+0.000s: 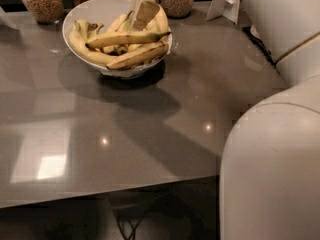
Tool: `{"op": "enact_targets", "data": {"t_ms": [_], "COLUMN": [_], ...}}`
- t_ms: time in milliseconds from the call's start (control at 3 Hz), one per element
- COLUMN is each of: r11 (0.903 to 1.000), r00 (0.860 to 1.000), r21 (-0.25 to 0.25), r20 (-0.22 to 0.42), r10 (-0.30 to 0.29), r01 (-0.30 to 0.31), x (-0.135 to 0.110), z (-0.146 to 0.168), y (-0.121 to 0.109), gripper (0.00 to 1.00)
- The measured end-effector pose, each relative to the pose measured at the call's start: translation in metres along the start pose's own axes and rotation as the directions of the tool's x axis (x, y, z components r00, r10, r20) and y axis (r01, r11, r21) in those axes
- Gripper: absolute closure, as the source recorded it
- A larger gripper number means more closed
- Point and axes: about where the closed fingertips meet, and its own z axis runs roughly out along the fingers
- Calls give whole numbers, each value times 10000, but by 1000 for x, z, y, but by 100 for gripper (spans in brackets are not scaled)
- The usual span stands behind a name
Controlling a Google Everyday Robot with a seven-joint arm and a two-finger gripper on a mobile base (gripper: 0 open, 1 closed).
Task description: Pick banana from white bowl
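The white bowl [85, 10] stands at the back left of the grey table and holds several bananas. The long, nearly straight banana [127, 38] lies across the top of the pile, with its dark tips pointing left and right. A shorter, browner banana [137, 56] lies in front of it. My gripper [144, 13] hangs over the back right of the bowl, and its tan tip is just above the long banana's middle. It holds nothing that I can see.
Glass jars of grains [42, 1] [177, 1] stand behind the bowl. A white card stand [227, 1] is at the back right. My white arm [272, 169] fills the right side and hides that part of the table. The table's front edge [100, 200] is near.
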Motion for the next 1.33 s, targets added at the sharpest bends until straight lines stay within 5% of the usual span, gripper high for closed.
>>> {"op": "enact_targets", "data": {"t_ms": [333, 1000, 1333], "r11": [9994, 9952, 9947], "r00": [9999, 9989, 9986], "r21": [-307, -866, -879], "r20": [20, 8, -20], "r10": [130, 463, 527], "r01": [-129, -461, -527], "x": [0, 10, 15], "z": [13, 41, 44], "y": [3, 8, 6], "gripper": [50, 27, 28]}}
